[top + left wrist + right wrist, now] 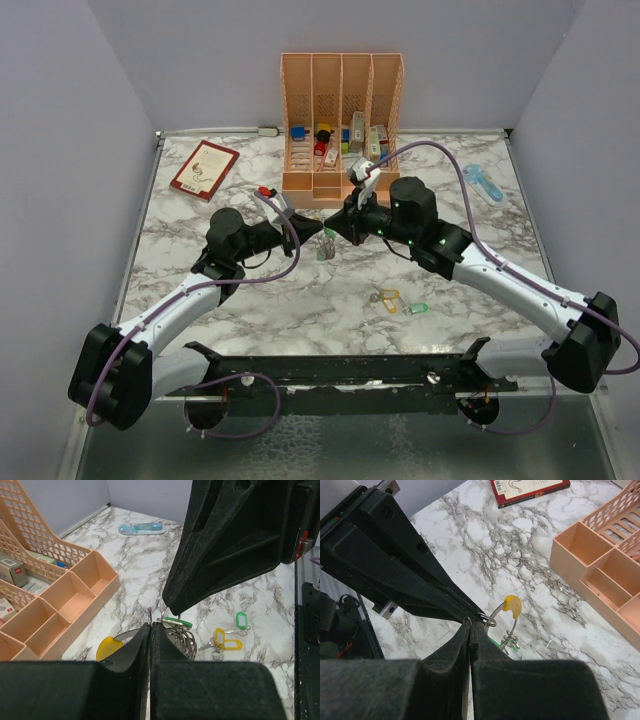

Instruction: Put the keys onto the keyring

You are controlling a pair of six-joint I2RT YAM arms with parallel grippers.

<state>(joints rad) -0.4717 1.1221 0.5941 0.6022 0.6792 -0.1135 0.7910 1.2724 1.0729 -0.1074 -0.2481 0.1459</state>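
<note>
My left gripper and right gripper meet tip to tip above the table's middle. The keyring, a thin silver loop with a yellow cap, hangs below them. In the left wrist view my left gripper is shut on the keyring's wire. The right gripper's tip sits just above a green key and several small rings. In the right wrist view my right gripper is shut, with the yellow-capped keyring and a green key beside it. A loose yellow key and another green key lie on the table.
An orange compartment organizer with small blocks stands at the back centre. A red book lies back left. A blue object lies back right. A black rail runs along the near edge.
</note>
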